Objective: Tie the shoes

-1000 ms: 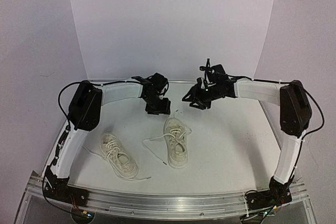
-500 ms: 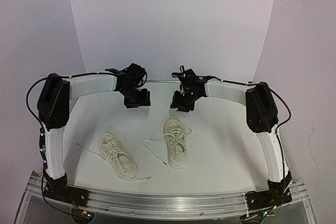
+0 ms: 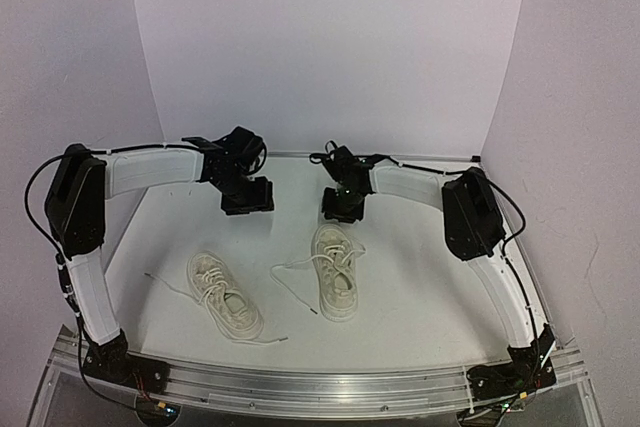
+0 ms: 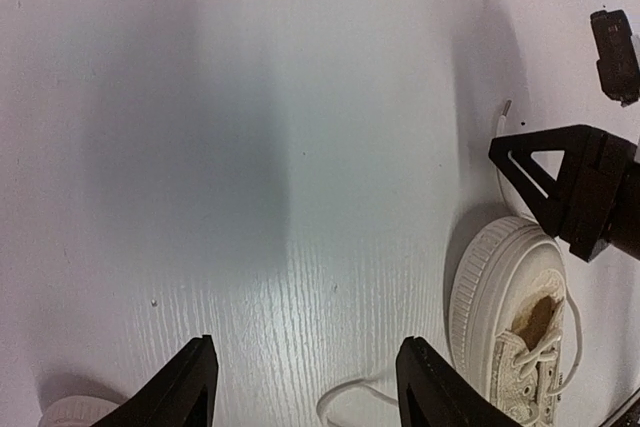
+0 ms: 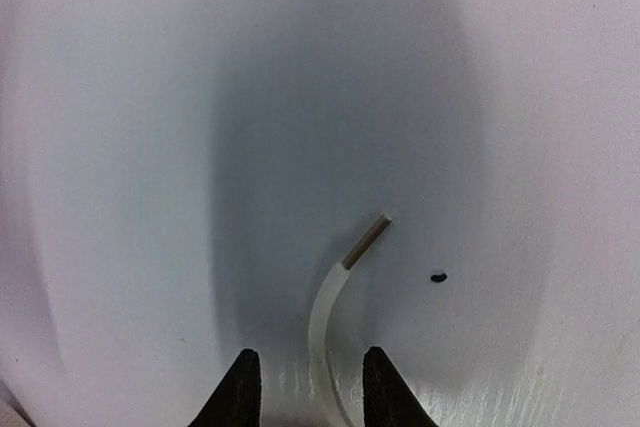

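Lace end [image 5: 366,241] just beyond right tool [image 5: 304,375]

The left arm [image 3: 150,169] and right arm [image 3: 405,184] reach inward, jaws parted, pointing down.

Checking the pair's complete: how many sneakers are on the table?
2. The left sneaker lies angled at front left; the centre sneaker lies beside the right end effector.

Two shoes are lying on one table [image 3: 430,277]: the first shoe [image 3: 335,270] just nearward of the right gripper [image 3: 340,212], the second shoe [image 3: 226,294] well nearward of the left gripper [image 3: 247,202]. Two grippers are hovering.
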Action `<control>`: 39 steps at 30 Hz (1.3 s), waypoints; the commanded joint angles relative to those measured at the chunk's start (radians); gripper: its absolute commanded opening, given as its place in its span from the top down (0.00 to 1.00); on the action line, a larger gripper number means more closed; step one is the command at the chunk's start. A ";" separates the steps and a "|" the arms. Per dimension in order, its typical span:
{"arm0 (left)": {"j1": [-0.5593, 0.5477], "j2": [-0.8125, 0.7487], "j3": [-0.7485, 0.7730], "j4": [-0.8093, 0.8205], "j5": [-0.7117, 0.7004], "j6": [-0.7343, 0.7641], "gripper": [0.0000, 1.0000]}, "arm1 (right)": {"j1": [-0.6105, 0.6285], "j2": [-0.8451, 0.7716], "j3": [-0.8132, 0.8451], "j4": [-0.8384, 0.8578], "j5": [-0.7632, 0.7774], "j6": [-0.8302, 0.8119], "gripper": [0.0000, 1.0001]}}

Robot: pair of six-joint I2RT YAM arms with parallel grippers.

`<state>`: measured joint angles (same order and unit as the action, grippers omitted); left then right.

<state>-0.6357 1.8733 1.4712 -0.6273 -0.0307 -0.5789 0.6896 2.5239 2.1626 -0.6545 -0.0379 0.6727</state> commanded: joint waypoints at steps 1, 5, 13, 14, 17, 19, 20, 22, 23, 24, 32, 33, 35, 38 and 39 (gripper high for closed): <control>0.000 -0.087 -0.045 0.011 -0.019 -0.014 0.36 | 0.018 0.053 0.077 -0.051 0.099 -0.023 0.68; 0.001 -0.116 -0.082 0.002 -0.026 -0.008 0.36 | 0.025 0.098 0.102 -0.072 0.132 -0.033 0.73; 0.000 -0.133 -0.098 -0.039 0.014 0.032 0.36 | 0.021 0.093 0.031 -0.091 0.162 -0.056 0.99; -0.001 -0.136 -0.103 -0.040 0.024 0.042 0.36 | 0.017 0.080 0.022 -0.091 0.155 -0.053 1.00; -0.001 -0.155 -0.131 -0.042 0.089 0.076 0.36 | 0.001 0.008 0.002 -0.088 0.133 -0.052 1.00; -0.002 -0.173 -0.156 -0.033 0.133 0.099 0.36 | -0.011 -0.057 -0.022 -0.073 0.113 -0.063 1.00; -0.001 -0.189 -0.175 -0.025 0.159 0.110 0.36 | -0.019 -0.100 -0.032 -0.062 0.106 -0.070 1.00; -0.001 -0.216 -0.207 -0.012 0.204 0.131 0.36 | -0.038 -0.172 -0.066 -0.044 0.083 -0.085 1.00; -0.003 -0.232 -0.227 -0.007 0.226 0.142 0.37 | -0.052 -0.205 -0.084 -0.038 0.073 -0.091 1.00; -0.005 -0.245 -0.243 -0.003 0.244 0.156 0.37 | -0.063 -0.245 -0.112 -0.028 0.060 -0.096 1.00; -0.193 -0.307 -0.313 0.002 0.219 0.448 0.38 | -0.149 -0.503 -0.405 0.063 -0.084 -0.114 1.00; -0.213 -0.300 -0.312 -0.001 0.225 0.482 0.37 | -0.152 -0.529 -0.443 0.070 -0.097 -0.114 1.00; -0.240 -0.288 -0.311 0.004 0.247 0.584 0.37 | -0.153 -0.580 -0.510 0.085 -0.130 -0.110 1.00; -0.279 -0.253 -0.280 0.008 0.260 0.722 0.36 | -0.154 -0.640 -0.597 0.104 -0.171 -0.093 1.00; -0.291 -0.237 -0.265 0.007 0.262 0.760 0.37 | -0.154 -0.654 -0.618 0.110 -0.179 -0.086 1.00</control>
<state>-0.9036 1.6069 1.1626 -0.6438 0.2133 -0.0570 0.5204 1.9304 1.6393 -0.5694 -0.1395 0.5763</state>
